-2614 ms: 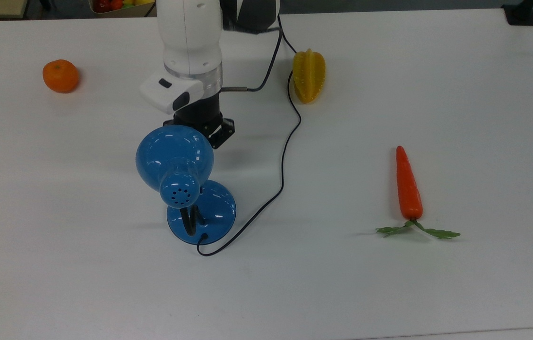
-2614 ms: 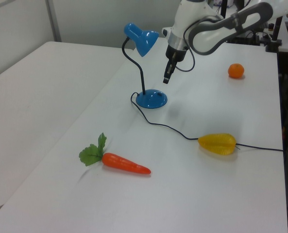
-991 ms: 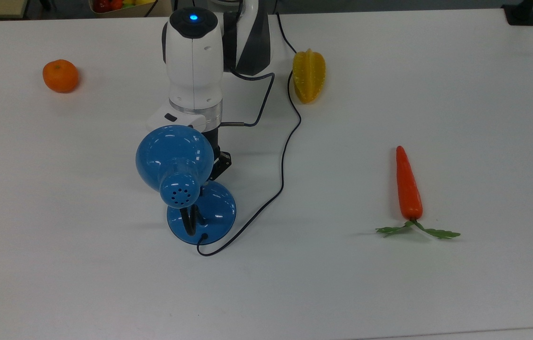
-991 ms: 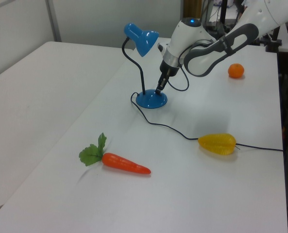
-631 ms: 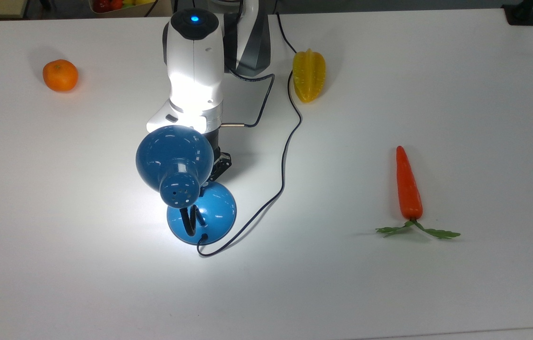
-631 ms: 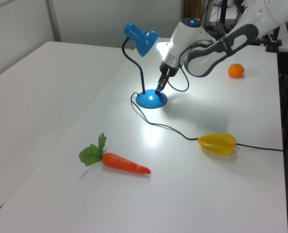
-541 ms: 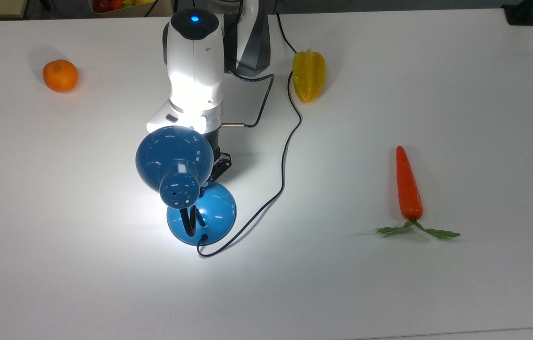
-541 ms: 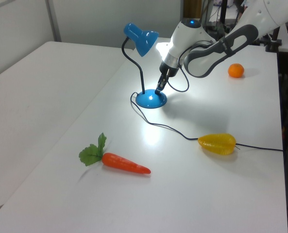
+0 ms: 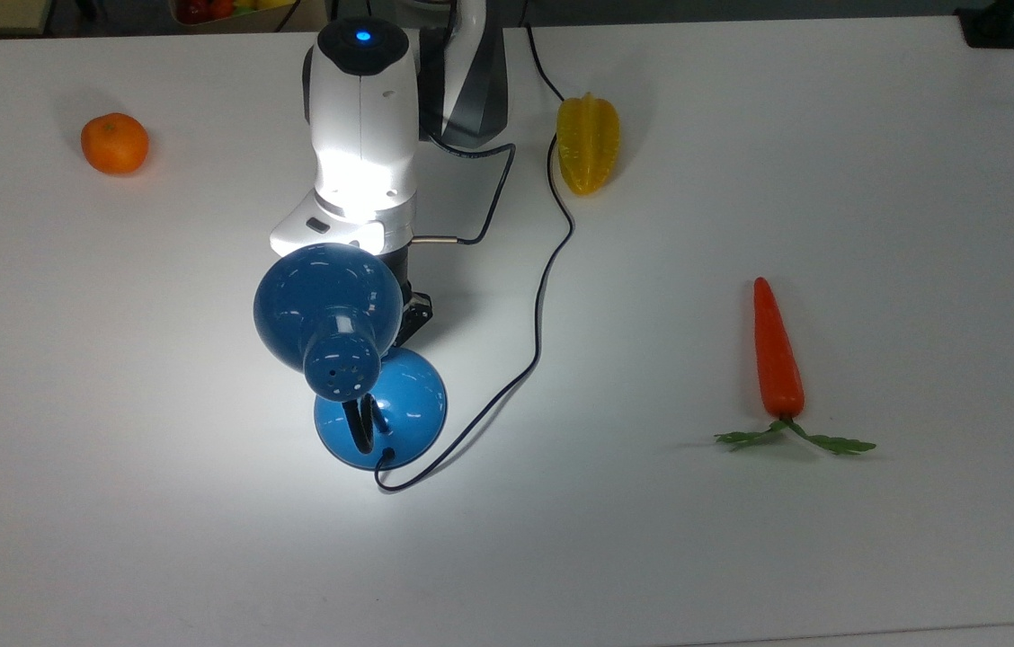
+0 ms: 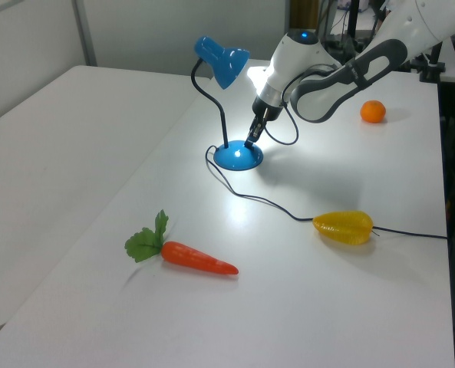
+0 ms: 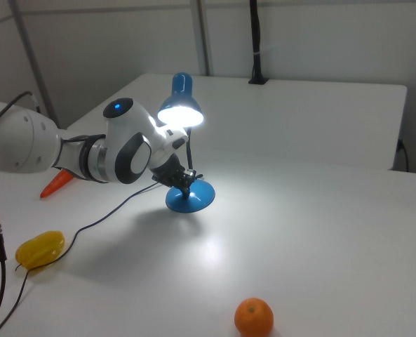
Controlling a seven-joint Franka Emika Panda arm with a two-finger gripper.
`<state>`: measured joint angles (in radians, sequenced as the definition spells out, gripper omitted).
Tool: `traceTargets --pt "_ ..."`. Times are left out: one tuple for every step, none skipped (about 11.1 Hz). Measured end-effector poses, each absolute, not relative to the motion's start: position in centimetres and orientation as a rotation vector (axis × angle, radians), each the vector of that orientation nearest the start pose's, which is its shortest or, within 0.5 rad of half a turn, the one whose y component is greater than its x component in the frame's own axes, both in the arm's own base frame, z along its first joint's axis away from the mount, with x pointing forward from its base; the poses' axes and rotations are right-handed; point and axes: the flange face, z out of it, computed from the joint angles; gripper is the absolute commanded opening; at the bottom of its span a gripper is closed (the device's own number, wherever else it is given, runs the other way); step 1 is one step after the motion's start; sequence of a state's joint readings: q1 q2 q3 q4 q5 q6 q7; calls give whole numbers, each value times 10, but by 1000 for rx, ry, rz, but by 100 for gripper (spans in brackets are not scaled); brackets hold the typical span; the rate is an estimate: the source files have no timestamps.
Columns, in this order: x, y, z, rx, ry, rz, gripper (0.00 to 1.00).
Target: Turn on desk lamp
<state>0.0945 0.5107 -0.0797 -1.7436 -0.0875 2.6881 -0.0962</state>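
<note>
Near the middle of the white table (image 9: 876,162), the desk lamp (image 9: 327,310) is lit: the right view shows its shade (image 11: 180,111) glowing white underneath, and a bright pool of light spreads over the tabletop around its round blue base (image 10: 238,156). In the top view the lamp sits left of centre, shade toward the upper part of the frame, base just below it, black neck (image 10: 215,103) curving up between them. The gripper (image 10: 250,142) is pointing down, its tip right on the rim of the base on the side nearer the arm; the fingers are together. The white arm (image 9: 363,117) leans in from the top edge of the top view, a blue light on its joint. A thin black cord (image 9: 543,296) runs from the base, loops across the table and passes just beside a yellow starfruit (image 9: 588,144). Well off to the top view's right lies a carrot (image 9: 777,355) with green leaves. An orange (image 9: 114,142) sits alone at the top view's upper left.
</note>
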Motion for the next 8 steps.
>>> traceTargets --pt "701 16 332 -3161 -307 -697 0" --pt "701 12 335 -3161 -298 -705 0" --pt "700 10 341 -3165 -292 -690 0" --pt "697 9 348 -3175 -288 -648 0" --pt "693 8 357 -3185 -283 -598 0" --pt "688 7 367 -3195 -276 -542 0" --pt "683 6 377 -3204 -270 -483 0" --pt "677 5 387 -3212 -263 -427 0"
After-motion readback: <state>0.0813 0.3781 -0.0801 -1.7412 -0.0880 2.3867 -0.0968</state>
